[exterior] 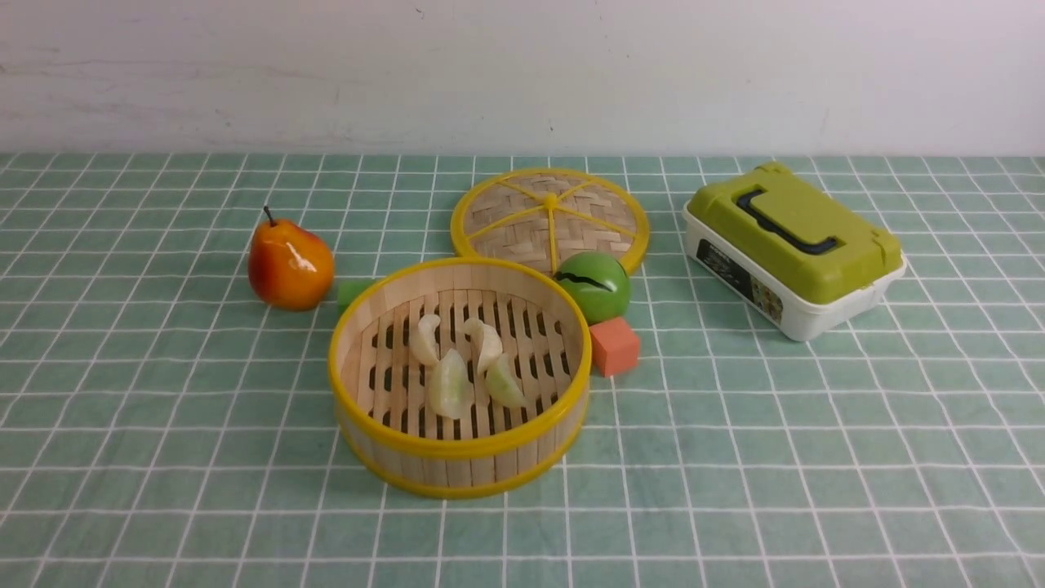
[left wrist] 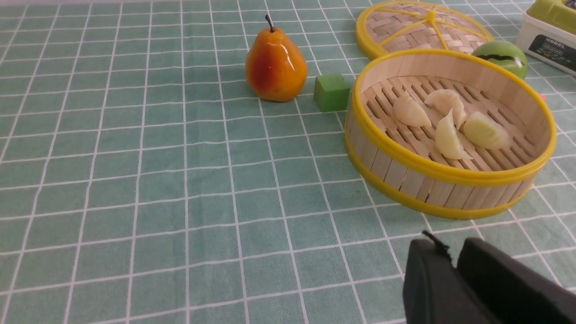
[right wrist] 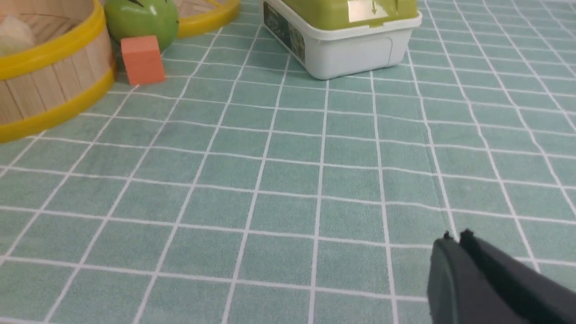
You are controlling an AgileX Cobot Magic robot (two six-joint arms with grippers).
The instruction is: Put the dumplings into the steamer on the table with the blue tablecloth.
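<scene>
Several pale glossy dumplings (exterior: 451, 384) lie together on the slatted floor of the round bamboo steamer (exterior: 457, 445), which stands mid-table on the blue tablecloth (exterior: 163, 408). Neither arm shows in the front view. In the left wrist view the left gripper (left wrist: 452, 249) hovers over bare cloth just short of the steamer (left wrist: 432, 168). A narrow gap shows between its black tips, with nothing in it. The dumplings (left wrist: 447, 137) lie inside, apart from it. The right gripper (right wrist: 455, 238) is shut and empty over bare cloth, well away from the steamer (right wrist: 49, 49).
A pear (exterior: 290, 265) and a green cube (exterior: 353, 291) sit to the steamer's left. Behind it lies the woven lid (exterior: 549, 214), with a green round fruit (exterior: 596, 286) and an orange cube (exterior: 614, 345) at its right. A green-lidded white box (exterior: 796, 245) stands far right.
</scene>
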